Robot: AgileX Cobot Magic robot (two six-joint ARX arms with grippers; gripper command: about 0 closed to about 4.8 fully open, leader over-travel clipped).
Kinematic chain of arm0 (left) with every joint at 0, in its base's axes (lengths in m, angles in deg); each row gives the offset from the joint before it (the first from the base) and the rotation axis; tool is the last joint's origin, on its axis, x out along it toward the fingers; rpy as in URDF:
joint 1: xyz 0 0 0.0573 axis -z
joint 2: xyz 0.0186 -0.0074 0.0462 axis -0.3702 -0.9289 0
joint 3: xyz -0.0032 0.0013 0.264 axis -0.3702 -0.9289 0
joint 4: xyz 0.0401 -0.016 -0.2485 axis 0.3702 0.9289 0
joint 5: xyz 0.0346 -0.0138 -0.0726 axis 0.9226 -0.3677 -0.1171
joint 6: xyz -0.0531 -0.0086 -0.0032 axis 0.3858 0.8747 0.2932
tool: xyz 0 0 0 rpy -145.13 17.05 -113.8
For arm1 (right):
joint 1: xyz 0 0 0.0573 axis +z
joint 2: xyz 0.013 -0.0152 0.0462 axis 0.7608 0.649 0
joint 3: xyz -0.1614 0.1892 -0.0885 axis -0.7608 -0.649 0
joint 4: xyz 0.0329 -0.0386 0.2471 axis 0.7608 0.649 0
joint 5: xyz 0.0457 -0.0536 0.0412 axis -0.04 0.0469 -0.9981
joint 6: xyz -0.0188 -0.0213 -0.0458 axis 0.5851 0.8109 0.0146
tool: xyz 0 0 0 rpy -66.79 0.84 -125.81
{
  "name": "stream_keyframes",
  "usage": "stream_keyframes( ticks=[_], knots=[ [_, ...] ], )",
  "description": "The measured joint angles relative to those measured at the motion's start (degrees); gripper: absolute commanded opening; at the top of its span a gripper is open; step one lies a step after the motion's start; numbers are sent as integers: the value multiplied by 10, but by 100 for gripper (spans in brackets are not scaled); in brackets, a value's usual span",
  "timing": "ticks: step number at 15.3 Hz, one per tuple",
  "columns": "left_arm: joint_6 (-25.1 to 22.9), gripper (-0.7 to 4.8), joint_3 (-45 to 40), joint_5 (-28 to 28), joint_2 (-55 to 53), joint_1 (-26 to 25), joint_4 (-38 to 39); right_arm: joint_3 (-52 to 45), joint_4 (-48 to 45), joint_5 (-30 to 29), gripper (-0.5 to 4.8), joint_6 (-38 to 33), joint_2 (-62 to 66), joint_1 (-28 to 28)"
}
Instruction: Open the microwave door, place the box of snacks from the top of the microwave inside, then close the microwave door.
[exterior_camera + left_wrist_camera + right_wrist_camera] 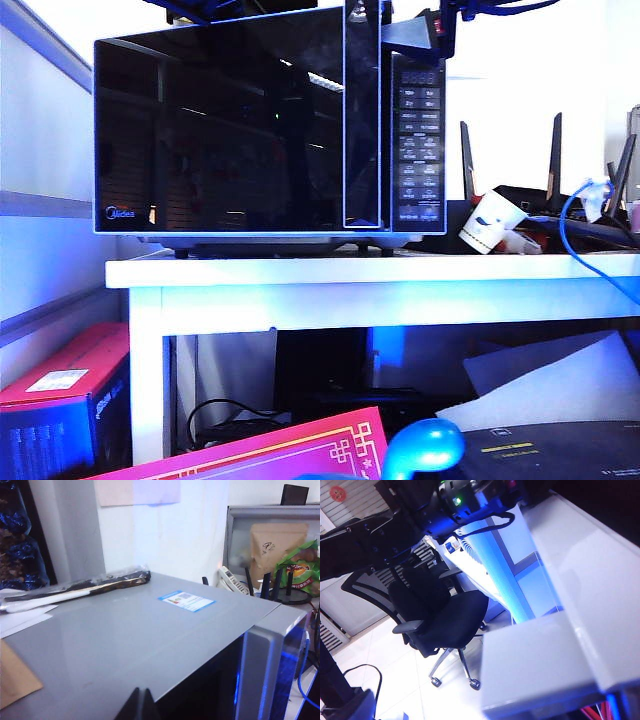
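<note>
Reading this as early in the job: the microwave door (220, 130) looks cracked open at its handle side, nothing loaded, closing not yet due. Right gripper (412, 35) sits at the microwave (125, 645) top front corner by the handle; I can't tell whether its jaws are apart. Left gripper (139, 705) hovers over the top's front edge, tips together, empty. What I take for a white cup (490, 222) lies tilted on the table (350, 272) just right of the microwave, not on top. "Midea" logo (120, 212) readable; display (421, 77) and top label (186, 601) aren't
</note>
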Motion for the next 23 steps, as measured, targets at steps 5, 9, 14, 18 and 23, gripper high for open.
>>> stream_keyframes(
  ticks=[5,9,14,18,23],
  knots=[
    [2,-6,1,0,-2,-1,12,14,-42,-80,471,-33,-54,-51],
    [2,-6,1,0,-5,-1,7,10,-61,-53,464,-12,-47,-71],
    [0,-6,1,0,-5,-1,10,12,-61,152,354,91,-49,-70],
    [0,-6,1,-7,-5,-1,10,12,-30,297,323,105,1,-68],
    [0,-6,1,-9,-5,-1,10,12,-29,339,323,105,45,-61]
  ],
)
